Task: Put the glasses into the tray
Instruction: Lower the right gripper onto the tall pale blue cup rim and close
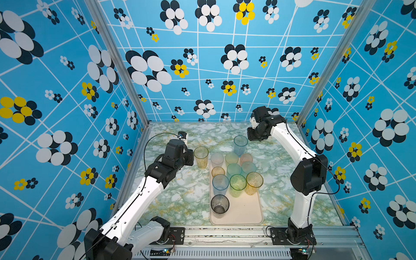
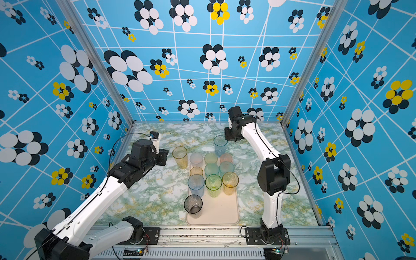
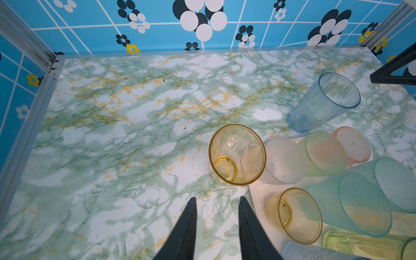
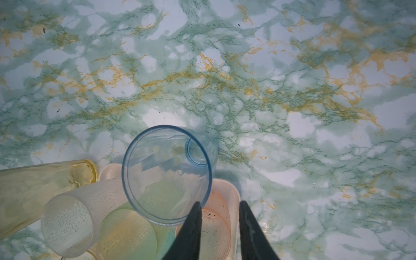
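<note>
Ten of the glasses [image 1: 237,184] stand crowded on the tray [image 1: 238,213], a flat cream rectangle with rounded corners and a low rim, lying on the marbled tabletop [image 1: 180,202]. All are see-through tumblers. Frosted whitish, green and pink ones stand at the far end, then two frosted teal and a short amber. Next come tall clear blue, green and amber, with a smoky grey glass [image 1: 220,203] alone nearest the front.

Two stand off the tray: a tall amber glass [image 1: 201,156] just beside its far left corner, and a tall blue glass [image 1: 240,141] just past its far end. The left fingers [image 3: 188,229] are spread and empty, near the amber one. The right fingers [image 4: 248,231] stand apart with nothing between them, close by the blue glass's rim.
</note>
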### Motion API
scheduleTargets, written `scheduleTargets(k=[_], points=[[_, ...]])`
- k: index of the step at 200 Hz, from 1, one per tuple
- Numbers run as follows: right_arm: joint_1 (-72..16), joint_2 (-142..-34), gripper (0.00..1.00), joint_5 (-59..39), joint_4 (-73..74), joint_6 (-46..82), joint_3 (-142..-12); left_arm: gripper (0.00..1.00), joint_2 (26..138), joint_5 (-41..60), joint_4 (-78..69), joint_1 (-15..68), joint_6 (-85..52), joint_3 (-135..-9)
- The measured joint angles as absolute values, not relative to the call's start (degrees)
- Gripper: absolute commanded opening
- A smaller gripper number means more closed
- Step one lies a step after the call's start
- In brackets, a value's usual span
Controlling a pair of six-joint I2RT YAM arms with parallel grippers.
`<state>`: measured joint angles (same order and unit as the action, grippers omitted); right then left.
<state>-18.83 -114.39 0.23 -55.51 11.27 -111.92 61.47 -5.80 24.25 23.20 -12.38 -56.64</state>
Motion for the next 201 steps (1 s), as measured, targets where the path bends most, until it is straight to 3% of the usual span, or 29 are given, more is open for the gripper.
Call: scheduleTargets(k=[201], points=[[-18.83, -121.08, 0.24, -2.31, -58.63, 11.07, -118.58, 0.33, 62.48, -5.56, 24.16, 22.5, -12.36, -56.73]])
